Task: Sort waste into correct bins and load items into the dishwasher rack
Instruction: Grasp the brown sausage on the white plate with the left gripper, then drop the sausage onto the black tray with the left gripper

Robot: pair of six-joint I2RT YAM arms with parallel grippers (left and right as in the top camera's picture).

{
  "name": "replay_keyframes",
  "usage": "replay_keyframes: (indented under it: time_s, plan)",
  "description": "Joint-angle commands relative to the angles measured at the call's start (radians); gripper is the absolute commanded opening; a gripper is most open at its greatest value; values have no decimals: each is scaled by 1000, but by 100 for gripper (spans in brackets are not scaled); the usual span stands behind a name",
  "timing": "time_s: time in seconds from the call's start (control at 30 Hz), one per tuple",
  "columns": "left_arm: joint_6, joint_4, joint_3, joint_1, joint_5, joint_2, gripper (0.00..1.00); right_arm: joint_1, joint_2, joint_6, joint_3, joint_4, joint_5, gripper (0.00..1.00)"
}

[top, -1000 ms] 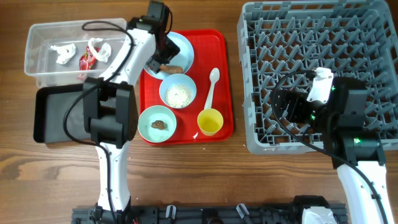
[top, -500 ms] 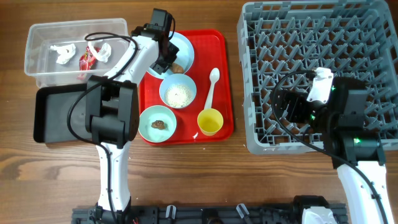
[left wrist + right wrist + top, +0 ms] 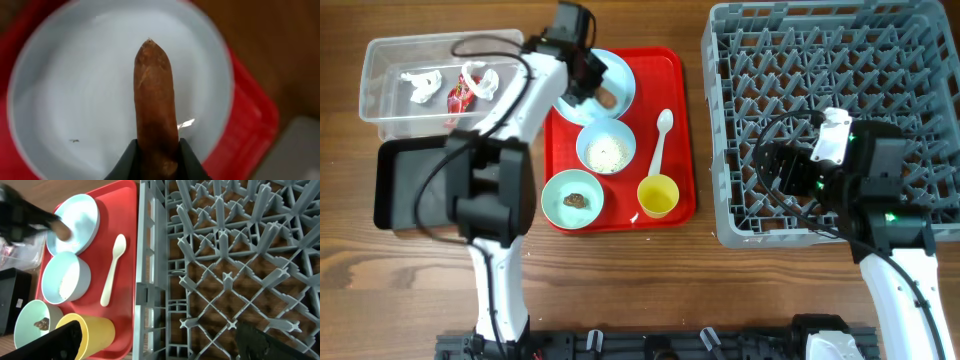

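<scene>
A light blue plate (image 3: 618,72) lies at the far end of the red tray (image 3: 665,75). My left gripper (image 3: 590,85) is shut on a brown food piece (image 3: 155,100) just over that plate (image 3: 75,100), with the piece sticking out past the fingertips. On the tray also stand a bowl of white crumbs (image 3: 606,148), a bowl with a brown scrap (image 3: 573,198), a yellow cup (image 3: 658,196) and a white spoon (image 3: 660,135). My right gripper (image 3: 780,170) hangs open and empty over the left side of the grey dishwasher rack (image 3: 820,60).
A clear bin (image 3: 380,60) with wrappers and scraps stands far left. A black bin (image 3: 410,190) sits just in front of it. The rack's left wall (image 3: 145,255) runs close beside the tray's right edge.
My left gripper's jaws have closed on the brown food piece and shifted slightly toward the far side of the plate. The right arm has not moved.
</scene>
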Motion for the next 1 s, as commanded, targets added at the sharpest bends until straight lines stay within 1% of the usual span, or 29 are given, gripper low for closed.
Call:
replay_keyframes:
  time_s: [0.0,0.1,0.17,0.23,0.33,0.43,0.5,0.6,0.73,0.8,0.83,0.97]
  plan:
    - [129,-55,61,53,-74,-257,13,6,23,8,25,1,-20,100]
    - [129,-156,61,100,-186,-353,14,6,29,8,25,0,-20,100]
    - [127,-256,61,153,-262,-414,14,6,31,8,25,-1,-20,100]
    - [117,-353,61,214,-308,-450,13,6,31,8,25,1,-20,100]
    - [100,-472,61,320,-321,-466,12,6,31,8,25,2,-20,100]
    - [-4,-563,27,432,-320,-456,13,6,31,8,25,2,-20,100]
    - [-56,-573,-29,486,-320,-452,16,6,31,8,25,3,-20,100]
    - [-119,-531,-155,544,-319,-449,18,6,31,8,25,2,-20,100]
    - [-172,-388,-363,585,-297,-449,20,6,31,31,25,0,-20,100]
    - [-172,-274,-476,594,-277,-449,21,6,31,38,25,2,-20,100]
    - [-172,-198,-546,594,-268,-449,22,6,31,38,25,2,-20,100]
    - [-172,9,-732,594,-264,-449,28,6,31,38,25,-1,-20,100]
